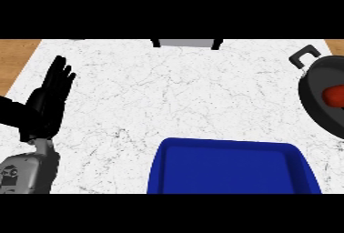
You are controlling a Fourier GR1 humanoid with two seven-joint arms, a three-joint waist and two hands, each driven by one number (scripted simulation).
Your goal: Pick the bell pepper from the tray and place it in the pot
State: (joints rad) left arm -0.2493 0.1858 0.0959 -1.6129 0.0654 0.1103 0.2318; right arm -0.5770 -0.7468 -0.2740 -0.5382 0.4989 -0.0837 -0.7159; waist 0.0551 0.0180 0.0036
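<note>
Seemingly finished: found red bell pepper (334,94) inside black round metal pot (314,103), off blue rectangular tray (228,169); noted left robot hand (48,101) released, idle over white marble table (188,91).

Single head view, steeply down onto counter (168,91)

Left hand (50,98) resting, fingers straight, upward.

bell pepper (334,94): red, inside dark pot (312,98) | tray (228,169): blue
</note>
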